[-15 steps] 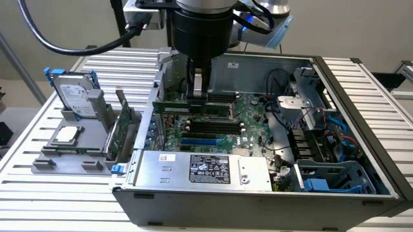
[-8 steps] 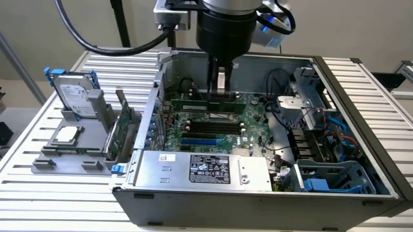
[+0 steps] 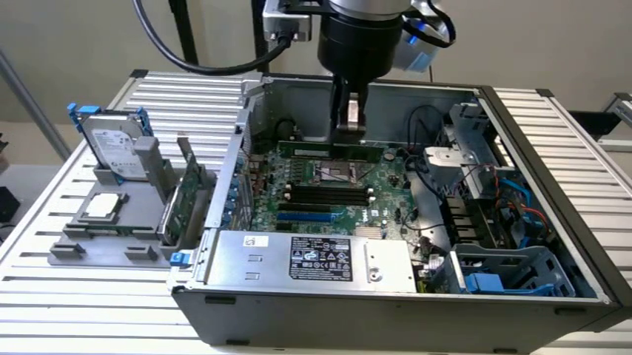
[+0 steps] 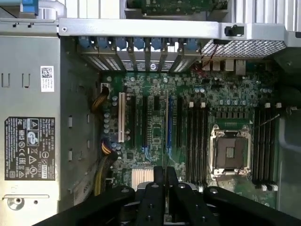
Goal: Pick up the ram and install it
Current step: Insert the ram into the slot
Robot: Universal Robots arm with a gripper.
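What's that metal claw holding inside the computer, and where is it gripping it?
The gripper holds the ram, a thin green stick, pinched near the middle of its upper long edge, above the motherboard.

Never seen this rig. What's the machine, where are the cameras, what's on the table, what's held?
One robot arm ending in a tool. The exterior view watches from outside: an open computer case on a slatted table. The wrist view rides on the arm, looking down at the motherboard. The tool is shut on the ram, a thin green stick, over the motherboard. On the exterior view's left, a grey rack holds a hard drive, a processor chip and an expansion card.
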